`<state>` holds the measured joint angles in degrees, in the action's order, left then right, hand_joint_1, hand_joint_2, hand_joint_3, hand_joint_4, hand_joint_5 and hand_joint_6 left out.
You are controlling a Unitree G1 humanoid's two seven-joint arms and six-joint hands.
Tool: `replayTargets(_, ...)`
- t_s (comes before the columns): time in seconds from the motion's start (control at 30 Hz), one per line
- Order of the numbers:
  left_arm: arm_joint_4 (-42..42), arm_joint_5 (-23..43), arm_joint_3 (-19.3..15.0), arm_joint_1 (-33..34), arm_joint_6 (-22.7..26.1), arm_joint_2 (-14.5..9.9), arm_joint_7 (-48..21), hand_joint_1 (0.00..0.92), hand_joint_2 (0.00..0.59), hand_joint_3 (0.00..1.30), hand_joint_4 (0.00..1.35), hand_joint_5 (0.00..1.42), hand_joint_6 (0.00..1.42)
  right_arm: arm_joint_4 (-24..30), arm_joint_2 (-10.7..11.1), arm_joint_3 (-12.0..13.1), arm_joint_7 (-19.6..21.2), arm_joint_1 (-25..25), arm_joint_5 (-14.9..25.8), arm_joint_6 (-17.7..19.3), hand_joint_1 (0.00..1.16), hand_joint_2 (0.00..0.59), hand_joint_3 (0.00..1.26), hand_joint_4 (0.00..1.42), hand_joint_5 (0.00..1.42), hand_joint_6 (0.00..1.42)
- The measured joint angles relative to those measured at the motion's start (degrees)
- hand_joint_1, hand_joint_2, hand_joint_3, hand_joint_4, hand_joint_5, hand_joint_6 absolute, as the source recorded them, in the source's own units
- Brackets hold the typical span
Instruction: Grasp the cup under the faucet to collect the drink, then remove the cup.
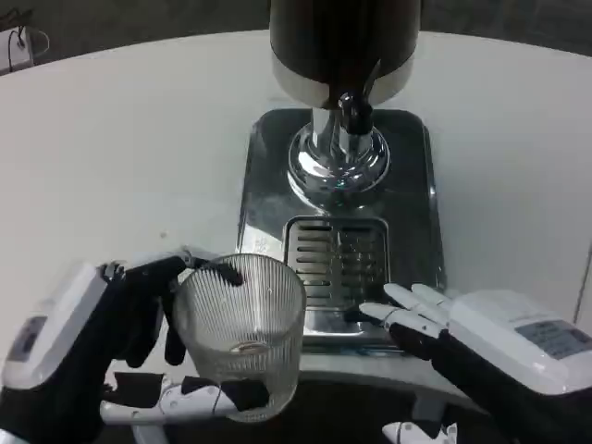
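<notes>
A clear ribbed glass cup [240, 331] is held by my left hand [139, 324] at the lower left, near the front edge of the dispenser base, fingers wrapped around both sides. It looks empty. The drink dispenser's dark body [342, 46] stands at the top centre, with its faucet [351, 116] over the chrome column and the slotted drip tray [338, 264] below. The cup is in front of and left of the drip tray, not under the faucet. My right hand [435, 319] rests with fingers spread at the tray's front right corner, holding nothing.
The shiny steel base [416, 213] of the dispenser sits on the round white table [120, 157]. The table's front edge runs just below the cup and both hands. A cable lies at the far upper left [18, 42].
</notes>
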<state>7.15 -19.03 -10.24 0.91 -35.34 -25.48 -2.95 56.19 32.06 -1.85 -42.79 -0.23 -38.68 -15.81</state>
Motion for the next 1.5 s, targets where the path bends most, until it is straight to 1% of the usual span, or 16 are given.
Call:
replayTargets(0.1, -2.7, -2.1, 0.8, 2.6, 0.8, 1.0, 0.6, 0.512, 0.000, 1.03, 1.15, 1.37, 1.42, 0.0, 0.0, 0.3, 0.0, 0.1, 0.0, -0.3, 0.39, 0.499, 0.12, 0.00, 0.00, 0.00)
replayTargets(0.33, -7.9, -4.4, 2.4, 8.7, 1.6, 1.5, 2.8, 0.512, 0.000, 1.03, 1.15, 1.37, 1.42, 0.5, 0.0, 2.1, 0.0, 0.9, 0.3, -0.8, 0.39, 0.499, 0.12, 0.00, 0.00, 0.00)
replayTargets(0.53, -14.1, -7.4, 4.5, 15.6, 2.3, 1.5, 5.6, 0.512, 0.000, 1.03, 1.15, 1.37, 1.42, 1.5, 0.1, 4.3, 0.0, 3.2, 1.1, -0.8, 0.39, 0.499, 0.12, 0.00, 0.00, 0.00)
replayTargets(0.7, -19.1, -9.7, 6.0, 20.2, 2.6, 1.3, 8.0, 0.512, 0.000, 1.03, 1.15, 1.37, 1.42, 1.8, 0.2, 6.3, 0.0, 4.5, 2.4, -0.8, 0.39, 0.499, 0.12, 0.00, 0.00, 0.00)
replayTargets(0.9, -25.6, -12.7, 7.9, 25.8, 2.6, 0.7, 11.3, 0.512, 0.000, 1.03, 1.15, 1.37, 1.42, 2.0, 0.3, 7.3, 0.0, 5.1, 3.5, -0.6, 0.39, 0.499, 0.13, 0.00, 0.01, 0.00)
replayTargets(1.13, -32.5, -14.4, 10.1, 30.1, 2.6, 0.3, 15.2, 0.512, 0.000, 1.02, 1.15, 1.37, 1.42, 2.4, 0.3, 8.3, 0.0, 6.3, 4.3, -0.4, 0.38, 0.506, 0.13, 0.00, 0.01, 0.00)
replayTargets(1.23, -34.6, -15.1, 11.2, 31.9, 2.6, -0.2, 16.6, 0.512, 0.000, 1.02, 1.15, 1.37, 1.42, 2.5, 0.4, 8.9, 0.0, 6.8, 4.7, -0.4, 0.38, 0.507, 0.13, 0.00, 0.01, 0.00)
replayTargets(1.5, -39.5, -15.4, 14.0, 36.4, 2.7, -0.3, 19.3, 0.512, 0.000, 1.02, 1.15, 1.37, 1.42, 2.5, 0.7, 10.4, 0.1, 7.4, 5.7, -0.1, 0.37, 0.508, 0.13, 0.00, 0.01, 0.00)
